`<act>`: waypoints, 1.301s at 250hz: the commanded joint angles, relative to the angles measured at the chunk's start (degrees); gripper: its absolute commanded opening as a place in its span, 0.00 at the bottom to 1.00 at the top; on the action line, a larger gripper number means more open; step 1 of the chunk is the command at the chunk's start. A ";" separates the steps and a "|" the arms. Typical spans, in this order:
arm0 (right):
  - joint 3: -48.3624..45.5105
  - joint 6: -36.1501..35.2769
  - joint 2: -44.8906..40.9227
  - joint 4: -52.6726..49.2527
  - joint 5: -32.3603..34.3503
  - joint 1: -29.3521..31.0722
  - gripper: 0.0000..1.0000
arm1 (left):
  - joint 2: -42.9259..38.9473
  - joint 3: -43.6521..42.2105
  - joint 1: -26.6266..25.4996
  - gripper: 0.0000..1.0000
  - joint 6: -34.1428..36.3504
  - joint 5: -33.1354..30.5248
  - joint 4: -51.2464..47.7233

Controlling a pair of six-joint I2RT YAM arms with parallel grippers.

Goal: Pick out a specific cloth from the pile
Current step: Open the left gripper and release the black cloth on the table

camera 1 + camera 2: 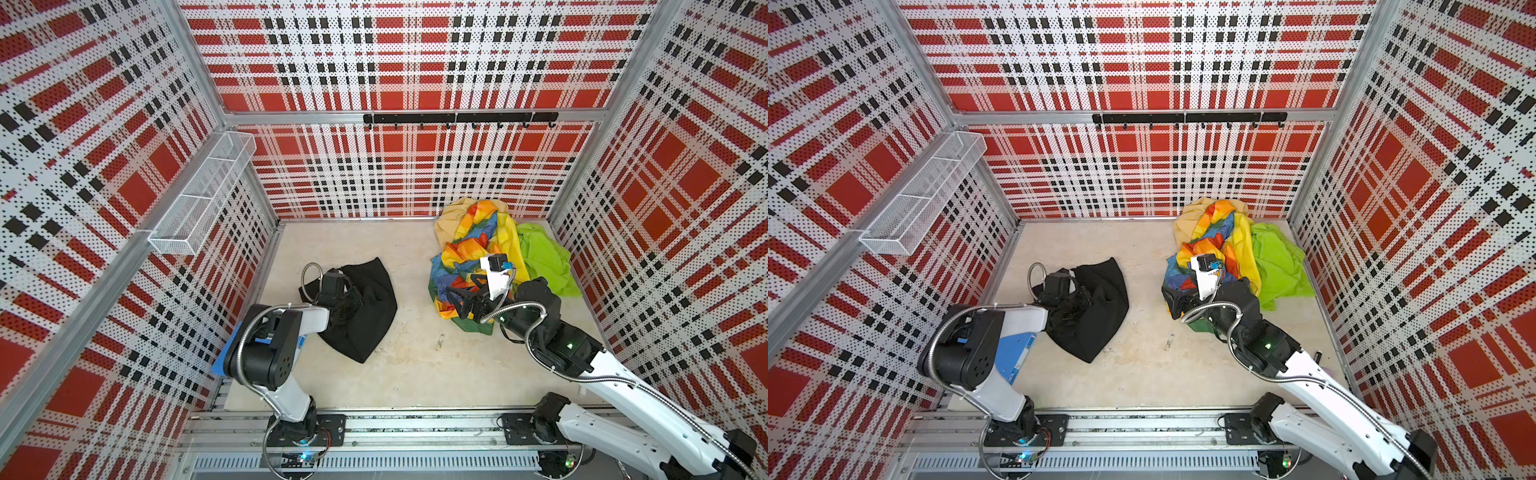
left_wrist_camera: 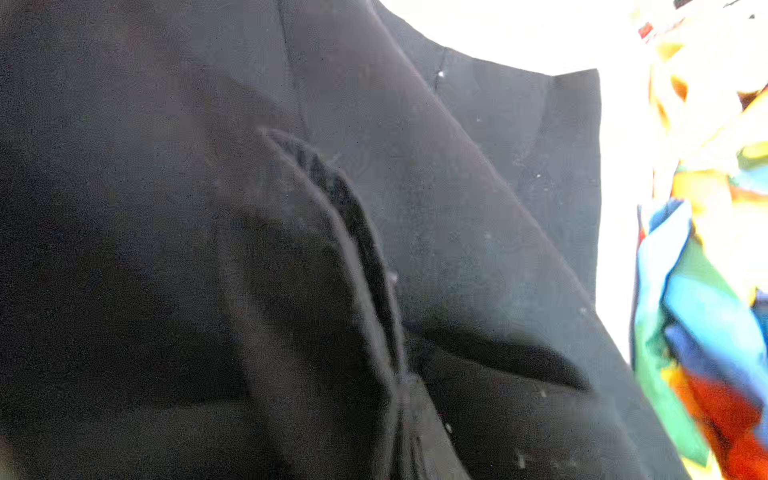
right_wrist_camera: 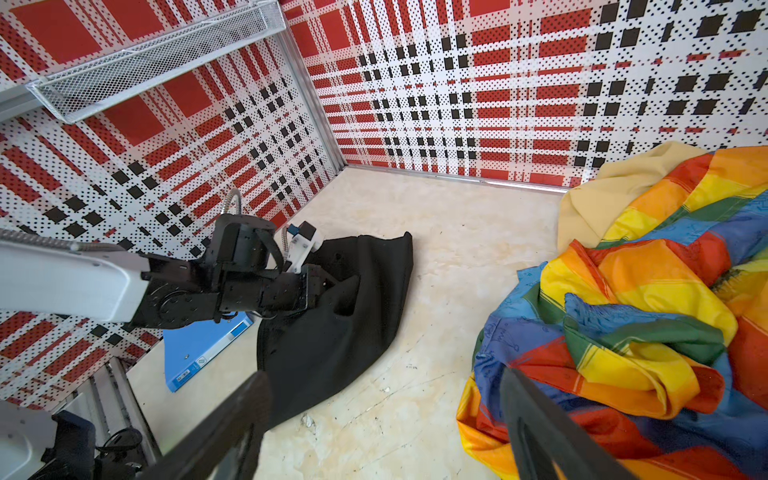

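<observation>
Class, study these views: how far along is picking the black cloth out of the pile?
Done: the black cloth lies apart from the pile. In hand: the left hand is shut on its bunched fabric; the right hand stands open at the pile's edge. Left: probably only letting go.

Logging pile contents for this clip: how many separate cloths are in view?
4. The black cloth lies alone at left; the rainbow cloth, lime green cloth and pale yellow cloth are heaped at back right. Others may hide underneath.
</observation>
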 commanded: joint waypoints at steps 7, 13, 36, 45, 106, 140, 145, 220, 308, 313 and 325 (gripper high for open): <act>0.34 -0.30 -1.74 -0.14 1.67 -0.05 0.93 | 4.49 5.30 3.32 0.18 0.34 -0.63 3.58; 0.36 -0.30 -1.90 -0.32 1.91 -0.05 0.93 | 5.01 6.14 3.91 0.18 0.45 -0.86 3.58; 0.26 -0.30 -2.55 -1.24 2.66 -0.09 0.93 | 5.95 8.26 6.39 0.22 0.88 -0.90 3.94; 0.11 -0.30 -2.75 -1.52 2.99 -0.06 0.93 | 6.14 8.83 7.43 0.23 1.07 -0.18 4.37; -0.36 -0.12 -1.93 -1.21 2.86 -0.05 0.93 | 3.99 12.13 9.19 0.40 1.55 3.52 3.76; -0.50 -0.30 -2.17 -1.50 3.49 -0.05 0.93 | -2.75 8.74 8.77 0.49 2.41 2.55 3.76; -0.49 -0.30 -2.15 -1.64 3.51 -0.05 0.93 | -3.85 8.35 8.85 0.50 2.54 2.64 3.55; -0.52 -0.56 -1.12 -1.48 2.99 -0.06 0.93 | -20.11 8.20 10.28 0.99 7.19 -0.02 -13.72; -0.32 -0.83 -1.54 -1.74 3.59 -0.10 0.93 | -39.14 4.78 10.90 0.99 9.53 -0.39 -23.87; -0.30 -0.83 -1.50 -1.87 3.63 -0.07 0.93 | -39.76 4.60 10.90 0.99 9.49 -0.09 -24.55; -0.30 -0.83 -1.69 -2.17 3.69 -0.05 0.93 | -41.11 4.34 10.82 0.99 9.40 0.93 -25.89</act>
